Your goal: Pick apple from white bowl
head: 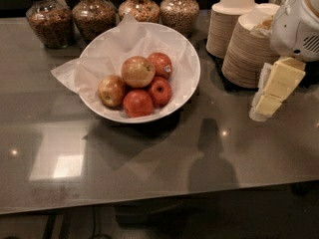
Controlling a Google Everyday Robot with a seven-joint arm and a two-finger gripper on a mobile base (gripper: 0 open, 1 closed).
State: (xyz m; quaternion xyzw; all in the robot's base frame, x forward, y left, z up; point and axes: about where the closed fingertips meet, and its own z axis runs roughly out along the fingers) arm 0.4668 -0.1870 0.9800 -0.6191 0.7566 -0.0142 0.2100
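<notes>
Item 1, gripper. The gripper [273, 92] hangs over the right edge of the desk [149, 158], below the robot's white arm housing [299, 26] in the far right corner. Its pale yellow end points down and to the left, well above the dark surface. How far open it stands cannot be told from this view. It holds nothing and touches none of the fruit. It is well apart from the white bowl [191, 59], with bare desk between them.

Item 2, the apple. The apple [138, 71] lies in the white bowl, pale yellow-orange with a reddish blush, and sits highest in the pile. It rests against the other fruit: one deep-red apple [161, 63] just behind it to the right, a second [160, 91] in front to the right, a third [138, 102] directly in front, and a smaller yellowish-red apple [111, 90] to its front left.

Item 3, the bowl. The white bowl stands toward the far edge of the desk, left of centre. It is lined with crinkled white paper [70, 73], which spills over the rim on the left side.

Item 4, surroundings. Four glass jars [93, 14] of brown contents stand in a row along the far edge, behind the bowl. Two stacks of tan-sided paper bowls [249, 49] stand near the far right corner, just behind the gripper and right of the white bowl. The near half of the desk shows light reflections.
</notes>
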